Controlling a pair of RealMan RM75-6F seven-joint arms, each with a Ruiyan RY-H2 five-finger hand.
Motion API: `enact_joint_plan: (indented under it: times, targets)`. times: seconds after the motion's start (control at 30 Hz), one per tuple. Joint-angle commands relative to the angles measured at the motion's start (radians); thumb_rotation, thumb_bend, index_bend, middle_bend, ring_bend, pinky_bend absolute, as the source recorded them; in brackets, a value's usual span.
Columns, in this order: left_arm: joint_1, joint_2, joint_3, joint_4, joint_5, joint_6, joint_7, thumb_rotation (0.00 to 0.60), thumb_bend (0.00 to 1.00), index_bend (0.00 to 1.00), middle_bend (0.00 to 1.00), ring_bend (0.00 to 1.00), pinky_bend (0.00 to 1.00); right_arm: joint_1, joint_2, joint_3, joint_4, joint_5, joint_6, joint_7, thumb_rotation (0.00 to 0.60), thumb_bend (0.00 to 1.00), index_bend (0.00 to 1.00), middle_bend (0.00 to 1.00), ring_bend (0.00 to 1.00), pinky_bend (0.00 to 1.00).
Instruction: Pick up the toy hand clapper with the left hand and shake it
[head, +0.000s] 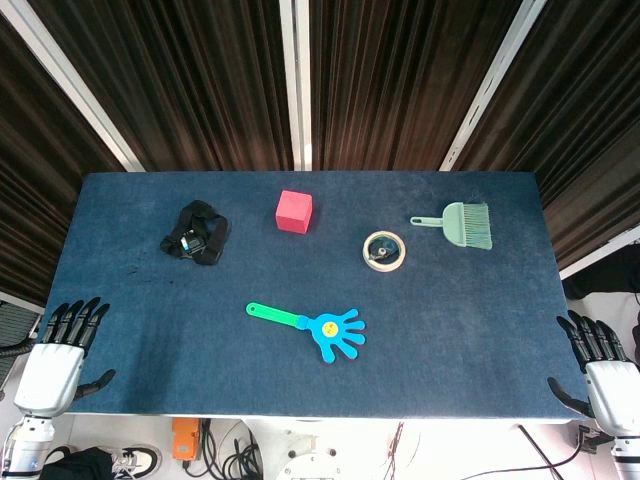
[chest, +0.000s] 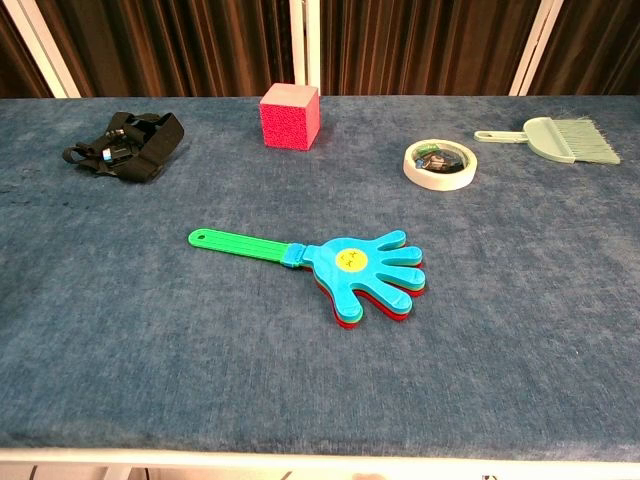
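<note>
The toy hand clapper (head: 320, 326) (chest: 330, 265) lies flat near the middle of the blue table, its green handle pointing left and its blue hand-shaped head to the right. My left hand (head: 60, 352) hovers at the table's front left corner, fingers spread and holding nothing, well left of the handle. At the front right corner my right hand (head: 600, 362) is also spread and holds nothing. Neither hand appears in the chest view.
A black strap bundle (head: 196, 233) (chest: 125, 145) lies at the back left. A red cube (head: 294, 211) (chest: 290, 115) stands behind the clapper. A tape roll (head: 384, 250) (chest: 440, 164) and a pale green brush (head: 458, 223) (chest: 560, 138) sit at the back right.
</note>
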Motion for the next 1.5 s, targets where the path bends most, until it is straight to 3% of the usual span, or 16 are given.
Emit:
enact_joint_plan:
  times: [0.03, 0.43, 0.63, 0.8, 0.87, 1.17, 1.5]
  targets:
    - [0.001, 0.000, 0.001, -0.002, 0.001, -0.001, 0.002, 0.600, 0.13, 0.00, 0.00, 0.00, 0.00, -0.001, 0.001, -0.001, 0.002, -0.001, 0.001, 0.003, 0.600, 0.17, 0.00, 0.00, 0.00, 0.00]
    - [-0.036, 0.012, 0.000, -0.040, 0.027, -0.044, -0.019, 0.600, 0.15, 0.00, 0.00, 0.00, 0.00, 0.003, -0.001, 0.007, 0.011, 0.007, -0.002, 0.017, 0.600, 0.17, 0.00, 0.00, 0.00, 0.00]
    - [-0.121, 0.014, -0.015, -0.064, 0.053, -0.149, -0.018, 0.600, 0.17, 0.00, 0.00, 0.00, 0.00, 0.011, -0.002, 0.010, 0.006, 0.010, -0.014, 0.008, 0.600, 0.17, 0.00, 0.00, 0.00, 0.00]
    - [-0.236, -0.003, -0.028, -0.090, 0.114, -0.289, 0.037, 0.600, 0.21, 0.01, 0.00, 0.00, 0.00, 0.016, 0.003, 0.013, -0.003, 0.013, -0.020, -0.001, 0.600, 0.17, 0.00, 0.00, 0.00, 0.00]
    - [-0.298, -0.034, -0.047, -0.082, 0.115, -0.356, 0.004, 0.600, 0.21, 0.02, 0.00, 0.00, 0.00, 0.015, 0.003, 0.010, -0.003, 0.015, -0.025, -0.005, 0.600, 0.17, 0.00, 0.00, 0.00, 0.00]
    - [-0.490, -0.186, -0.139, 0.030, -0.005, -0.573, -0.050, 0.600, 0.22, 0.06, 0.00, 0.00, 0.00, 0.013, -0.008, 0.012, 0.018, 0.032, -0.032, 0.011, 0.600, 0.18, 0.00, 0.00, 0.00, 0.00]
    - [-0.598, -0.329, -0.171, 0.107, -0.194, -0.739, -0.009, 0.600, 0.27, 0.09, 0.00, 0.00, 0.00, 0.009, -0.001, 0.030, 0.048, 0.057, -0.018, 0.058, 0.600, 0.17, 0.00, 0.00, 0.00, 0.00]
